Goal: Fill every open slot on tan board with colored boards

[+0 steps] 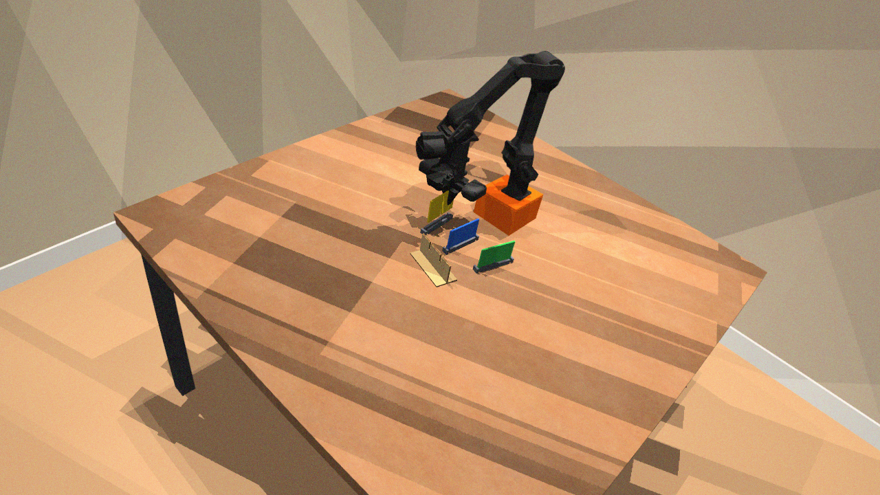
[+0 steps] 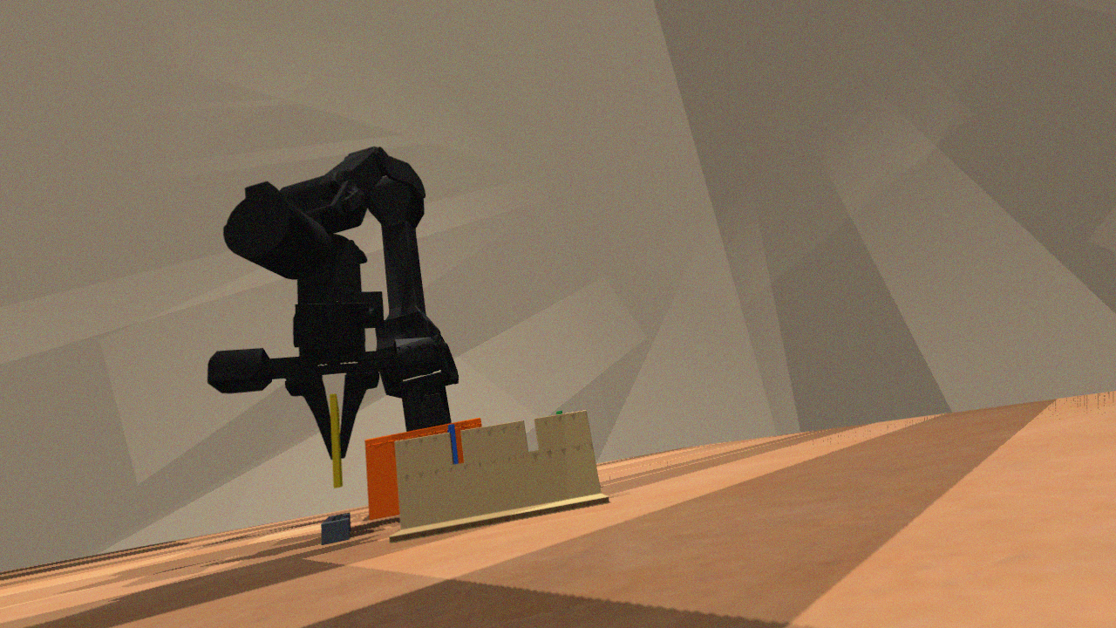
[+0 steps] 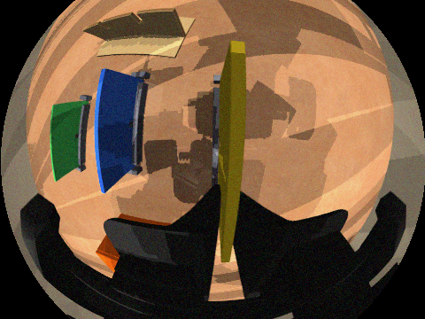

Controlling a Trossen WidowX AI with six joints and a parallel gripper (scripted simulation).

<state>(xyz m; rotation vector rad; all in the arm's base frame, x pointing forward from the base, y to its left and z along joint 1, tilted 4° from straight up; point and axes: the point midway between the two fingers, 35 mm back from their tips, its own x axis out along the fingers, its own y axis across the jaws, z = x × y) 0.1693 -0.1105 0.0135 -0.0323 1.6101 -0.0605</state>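
Yellow board up and out, tan board waiting to one side

From where I stand, the gripper point(image 1: 451, 200) point(image 2: 336, 455) point(image 3: 222, 190) is closed on the yellow board point(image 1: 437, 207) point(image 2: 335, 437) point(image 3: 233, 133), its fingers pinching the two faces. The board hangs upright above its dark holder point(image 1: 436, 223) point(image 2: 335, 529) point(image 3: 216, 93), apart from it in the exterior view.

What matters next is sideways: the tan board point(image 1: 435, 259) point(image 2: 491, 476) point(image 3: 146, 28) stands below the yellow board in the top view, to its right in the exterior view, and at the upper left of the wrist view. The yellow board's long axis runs up and down the wrist picture, the tan board's roughly across it, so they look near crosswise already; I'd expect a carry with little turning. There is only the one arm to do it.

The blue board point(image 1: 463, 234) point(image 2: 453, 445) point(image 3: 117, 128) and green board point(image 1: 496, 254) point(image 2: 558, 412) point(image 3: 67, 137) sit in their holders; in the exterior view the tan board hides most of both. I can't make out the yellow board's notch, and its grip is partly lost behind the black fingers.
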